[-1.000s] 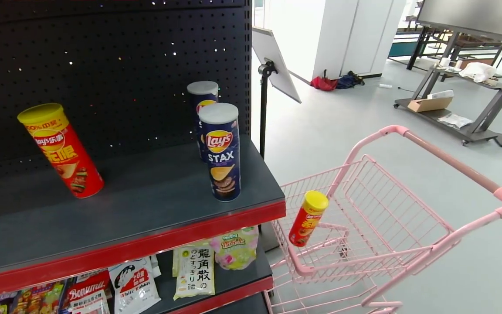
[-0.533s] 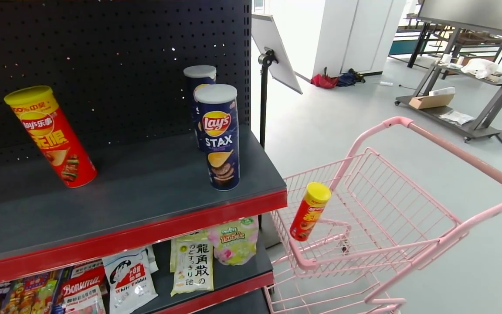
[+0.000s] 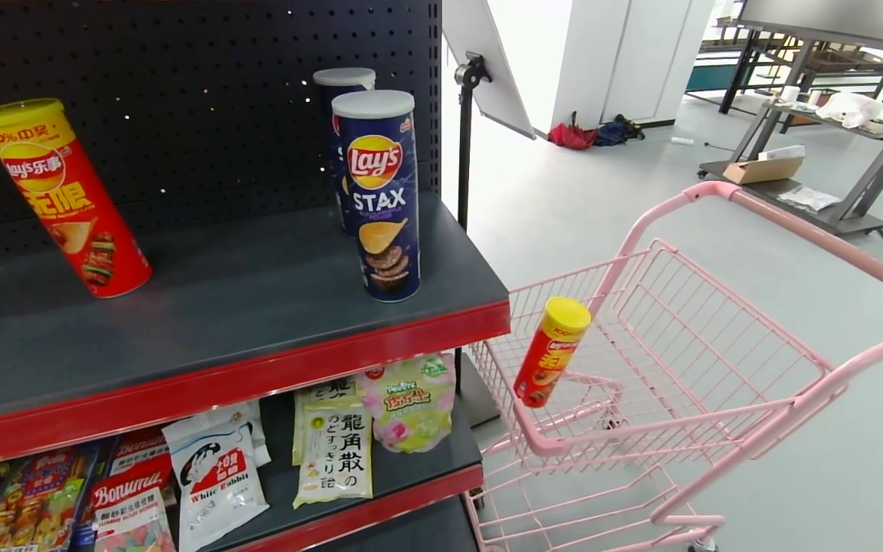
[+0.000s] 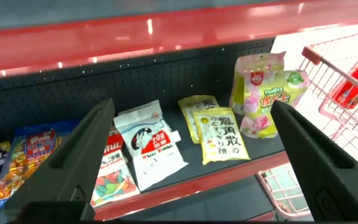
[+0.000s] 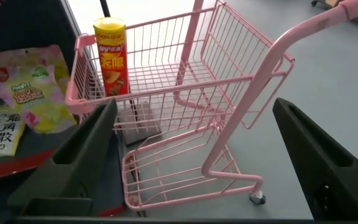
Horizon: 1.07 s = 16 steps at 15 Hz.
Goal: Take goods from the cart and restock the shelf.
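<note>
The can [image 3: 550,353] stands upright in the corner of the cart [image 3: 817,239] nearest the shelf [image 3: 257,303]. The right gripper [image 5: 194,106], jaws spread wide, faces it and is nearer. The left gripper [image 4: 191,106], also spread, faces the lower shelf [image 4: 185,190].

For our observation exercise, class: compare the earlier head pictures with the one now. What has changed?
Only the head camera shifted; the whole scene slid with it. Nothing was gripped or released. The red can still stands in the pink cart, the blue cans on the shelf.
</note>
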Tool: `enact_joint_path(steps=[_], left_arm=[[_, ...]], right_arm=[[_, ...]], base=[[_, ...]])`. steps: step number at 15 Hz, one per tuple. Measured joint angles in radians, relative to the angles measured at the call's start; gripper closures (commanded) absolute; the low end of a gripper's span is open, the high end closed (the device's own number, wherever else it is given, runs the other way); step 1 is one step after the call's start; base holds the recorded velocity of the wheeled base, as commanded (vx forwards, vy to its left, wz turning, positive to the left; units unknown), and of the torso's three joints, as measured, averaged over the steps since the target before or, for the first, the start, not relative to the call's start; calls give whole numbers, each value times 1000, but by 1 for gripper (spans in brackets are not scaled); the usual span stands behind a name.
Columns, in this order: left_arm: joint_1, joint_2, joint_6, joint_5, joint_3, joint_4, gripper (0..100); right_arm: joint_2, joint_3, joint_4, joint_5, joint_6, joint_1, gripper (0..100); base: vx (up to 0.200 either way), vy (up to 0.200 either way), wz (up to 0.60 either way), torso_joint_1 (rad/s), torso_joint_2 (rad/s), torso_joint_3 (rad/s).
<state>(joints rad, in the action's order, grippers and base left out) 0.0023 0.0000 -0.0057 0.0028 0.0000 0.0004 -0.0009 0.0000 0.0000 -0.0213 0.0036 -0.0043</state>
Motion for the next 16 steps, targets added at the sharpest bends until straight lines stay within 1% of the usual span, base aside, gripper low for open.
enact_joint_path(steps=[7,9,11,13,15,16], left_arm=[[0,0,1,0,0,0,0],[0,0,0,0,0,0,0],[0,0,0,0,0,0,0],[0,0,1,0,0,0,0],[0,0,1,0,0,0,0],[0,0,1,0,0,0,0]], right_arm=[[1,-4,-4,11,-14,0,0],[39,-81,-5,30,-2,3,0],[173,-218,-7,64,32,8,0],[405,-346,-39,92,55,15,0],[673,-418,-160,112,73,26,0],[821,-434,-251,121,83,38,0]], base=[[0,0,0,-8,29,17],[0,0,0,0,0,0],[0,0,0,0,0,0],[0,0,0,0,0,0],[0,0,0,0,0,0],[0,0,0,0,0,0]])
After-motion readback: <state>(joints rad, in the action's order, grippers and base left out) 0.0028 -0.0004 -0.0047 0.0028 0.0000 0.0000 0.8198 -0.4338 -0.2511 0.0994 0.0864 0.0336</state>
